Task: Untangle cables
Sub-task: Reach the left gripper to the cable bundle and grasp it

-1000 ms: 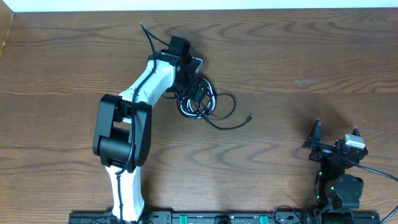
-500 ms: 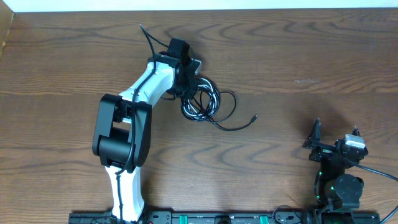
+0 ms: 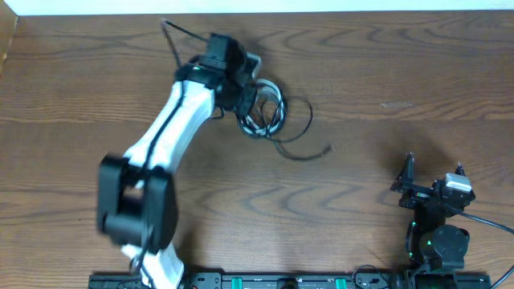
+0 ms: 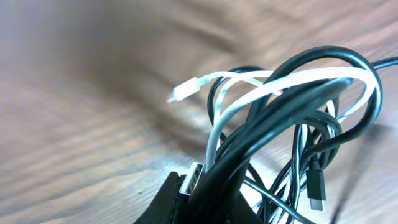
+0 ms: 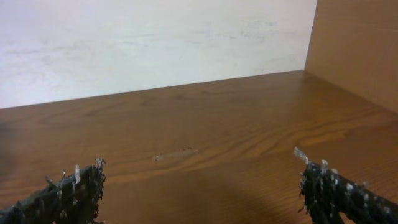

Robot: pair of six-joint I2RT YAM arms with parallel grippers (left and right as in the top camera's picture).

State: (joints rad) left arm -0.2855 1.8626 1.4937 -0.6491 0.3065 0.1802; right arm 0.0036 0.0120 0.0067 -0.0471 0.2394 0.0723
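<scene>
Wood-grain table (image 3: 401, 64) under every view, pale wall behind in the right wrist view. Against half a second ago: left end effector (image 3: 241, 90) now higher above the table, arm blurred, so caught mid-lift. Clamped on the cables (image 3: 263, 111), the bundle lifted off the table and hanging from it. Loose tail with its small plug (image 3: 325, 149) trailing off to the right, almost where it lay before, so seemingly paying out of the knot a little rather than travelling with it.

From the left wrist camera, bundle bunched just ahead of the pinch: black loops (image 4: 298, 93) wound around a white wire (image 4: 249, 84), a silver plug (image 4: 193, 177) right at the pinch point, a black plug (image 4: 315, 186) dangling lower. Still knotted, with no strand fully freed. Reads as an early loosening pull, with most of the untangling left.

Right end effector (image 3: 434, 172) parked near the front right corner, well apart from the cables, fingers spread and holding nothing; same from its own camera (image 5: 202, 199). Probably needs to come in and pin one strand while the other side pulls.

No brand, label or writing readable on cables, plugs or table.
</scene>
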